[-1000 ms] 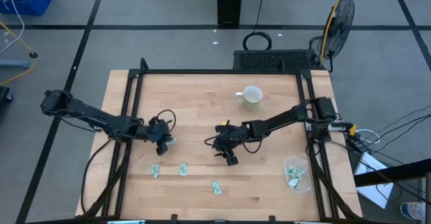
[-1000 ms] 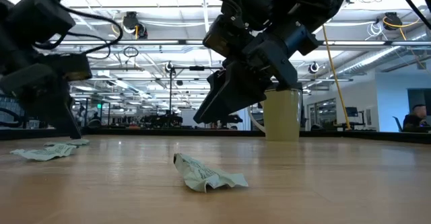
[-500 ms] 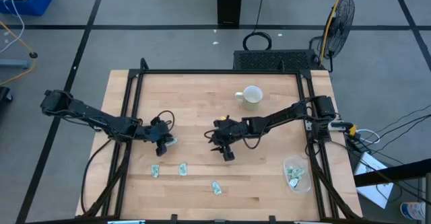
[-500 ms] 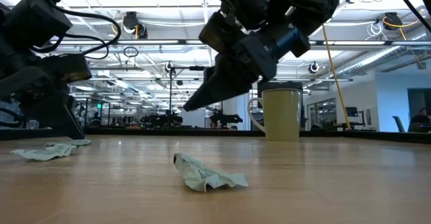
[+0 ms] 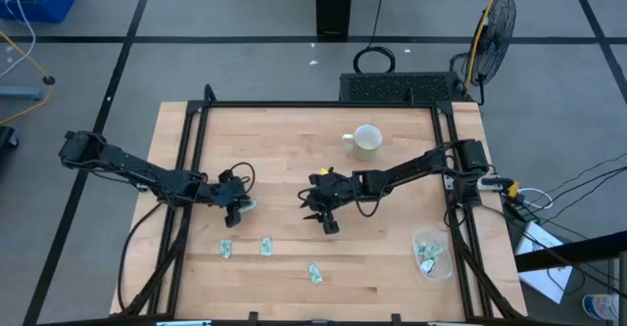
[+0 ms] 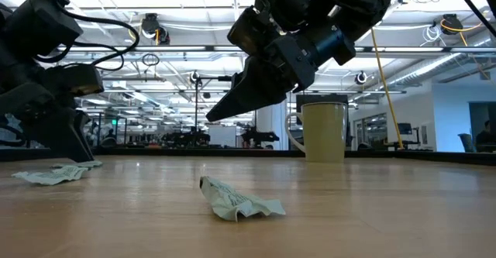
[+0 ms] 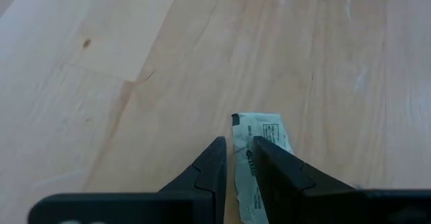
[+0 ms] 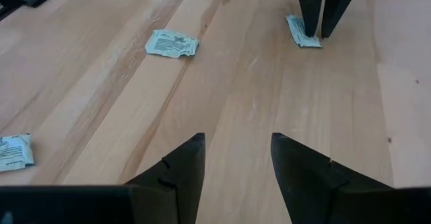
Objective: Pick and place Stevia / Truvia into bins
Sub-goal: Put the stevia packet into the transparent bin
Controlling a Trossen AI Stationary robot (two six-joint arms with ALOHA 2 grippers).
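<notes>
Sachet (image 7: 259, 158) btwn part-open left claw (image 7: 237, 158) tips.

Table (image 5: 294, 140): pale wooden butcher-block top set in a black metal frame.

Lying or standing directly on it:
- white mug (image 5: 366, 140), upright, toward the far edge, right of centre.
- clear plastic tub (image 5: 429, 253), near the front right corner, holding a few sachets.
- one sachet (image 5: 249, 207) left of centre, under the left gripper (image 7: 236, 158).
- three loose sachets along the front: one (image 5: 226, 249) at left, one (image 5: 265, 246) just beside it, one (image 5: 314, 272) crumpled, nearer the front edge.
</notes>
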